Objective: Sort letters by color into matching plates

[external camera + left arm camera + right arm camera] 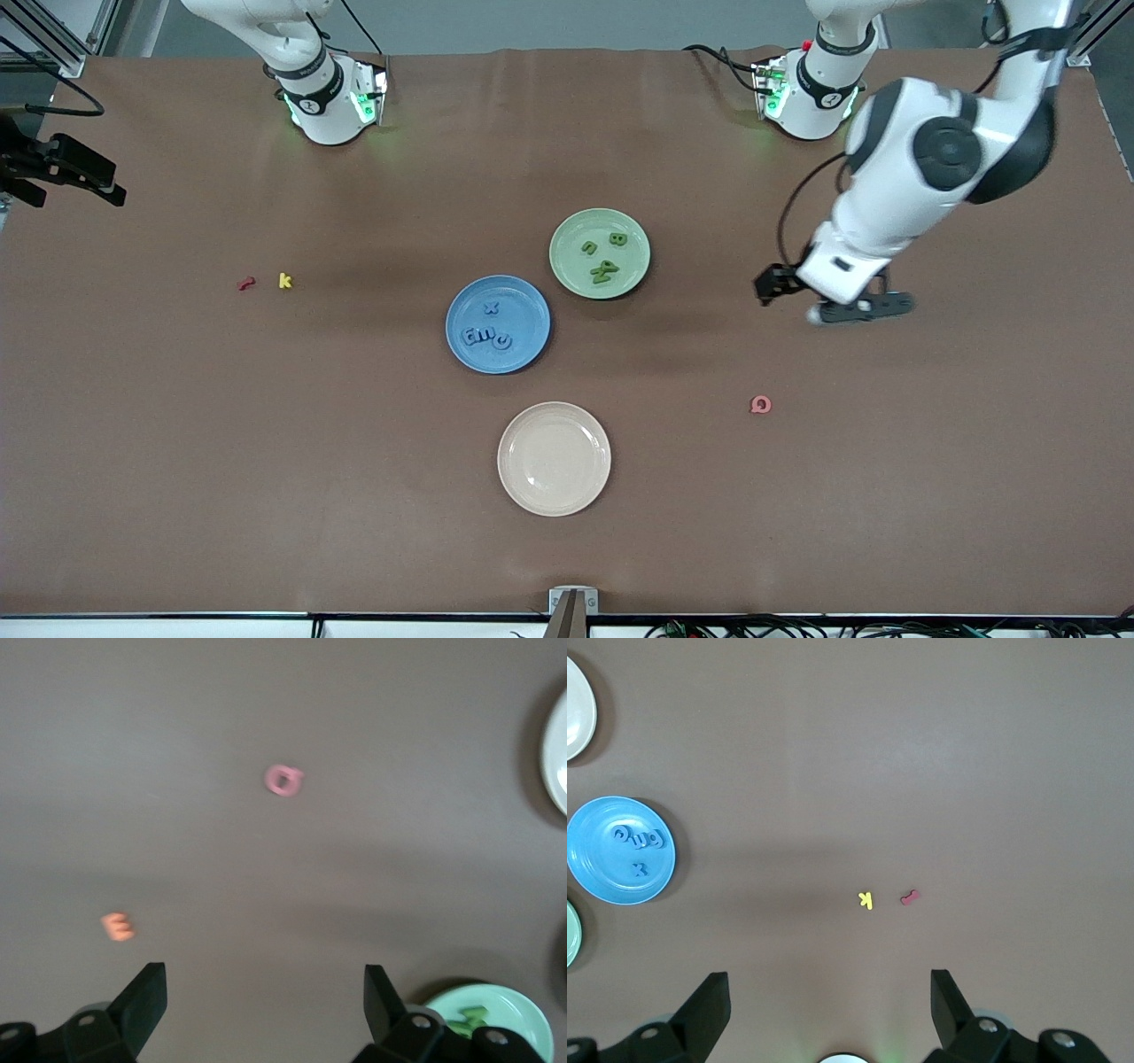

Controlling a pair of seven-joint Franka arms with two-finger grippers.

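Brown counter (266, 461) carried the blue plate (532, 301) with four blue letters (485, 337) and, beside it, the green plate (567, 235) with four green letters (606, 261), so sorting looked done. Both end effectors were spread and empty, left end effector (265, 997) above bare counter toward its own end, right end effector (830, 1005) waiting high (near its base). Letters looked light, soft foam, best pinched across a stroke.

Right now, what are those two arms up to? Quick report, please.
Left pincer open, empty, over bare table. Right pincer open, empty. Blue letters in blue plate, green letters in green plate. Nothing obstructing.
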